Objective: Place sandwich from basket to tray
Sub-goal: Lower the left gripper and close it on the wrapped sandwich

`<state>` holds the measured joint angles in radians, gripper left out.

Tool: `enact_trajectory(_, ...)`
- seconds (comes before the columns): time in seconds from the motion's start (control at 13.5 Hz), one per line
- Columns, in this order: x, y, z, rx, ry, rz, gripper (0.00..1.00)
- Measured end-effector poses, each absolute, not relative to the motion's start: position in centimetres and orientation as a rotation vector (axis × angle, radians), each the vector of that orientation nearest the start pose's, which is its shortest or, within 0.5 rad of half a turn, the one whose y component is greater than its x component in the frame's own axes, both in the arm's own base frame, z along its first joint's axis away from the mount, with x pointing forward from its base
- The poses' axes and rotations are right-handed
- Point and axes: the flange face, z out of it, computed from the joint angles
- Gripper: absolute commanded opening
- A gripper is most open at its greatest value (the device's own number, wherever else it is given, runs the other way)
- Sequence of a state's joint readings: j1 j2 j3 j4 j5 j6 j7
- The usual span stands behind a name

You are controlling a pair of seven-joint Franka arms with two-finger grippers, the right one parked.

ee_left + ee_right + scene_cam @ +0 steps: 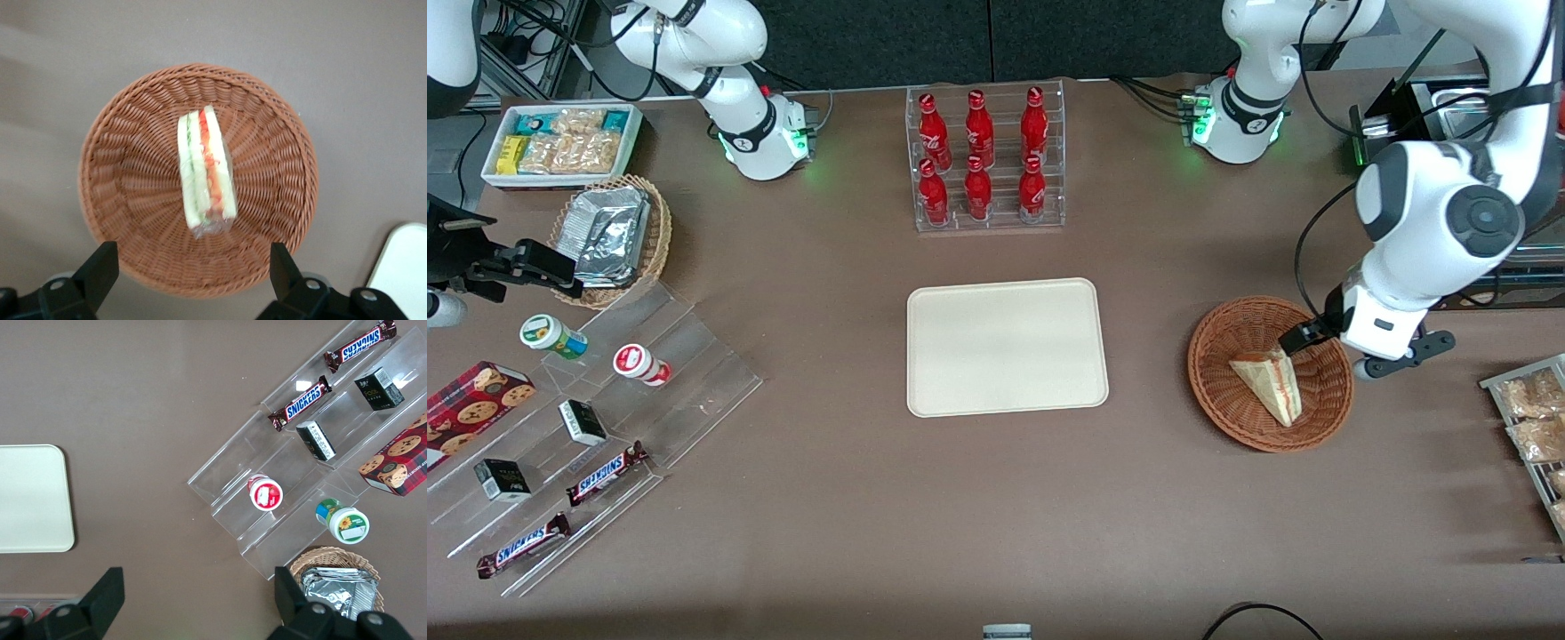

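Sandwich (205,170) sits in the middle of the round basket (1232,404), far smaller than what surrounds it. Largest is the flat cream tray (1007,347), a smooth rectangle with rounded corners and a low rim, lying on the brown table (996,516) toward the parked arm's end from the basket. The basket is shallow reddish-brown woven wicker. The gripper (191,273) hovers above the basket's rim, its 2 dark fingers (100,267) spread wide, touching nothing. The sandwich is a pale bread wedge with red-orange and green layers.
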<state>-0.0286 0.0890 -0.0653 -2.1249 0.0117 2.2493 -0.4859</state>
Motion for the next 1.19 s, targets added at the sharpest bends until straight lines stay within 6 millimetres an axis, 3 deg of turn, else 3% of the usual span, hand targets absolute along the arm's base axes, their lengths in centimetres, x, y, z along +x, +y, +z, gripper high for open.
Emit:
enact_trajectory(0.22,55.0,-5.7,34.1,-3.09,-0.629,-0.068,1.0)
enact_trajectory(0.89,56.1,-6.2,27.5,-3.101,-0.652,-0.089,1.0)
enact_trajectory(0.96,56.1,-6.2,27.2,-3.1,-0.653,-0.08,0.9)
enact_trajectory(1.11,56.0,-6.2,26.5,-3.097,-0.654,-0.063,0.29)
enact_trajectory(1.19,56.0,-6.2,26.3,-3.096,-0.654,-0.057,0.08)
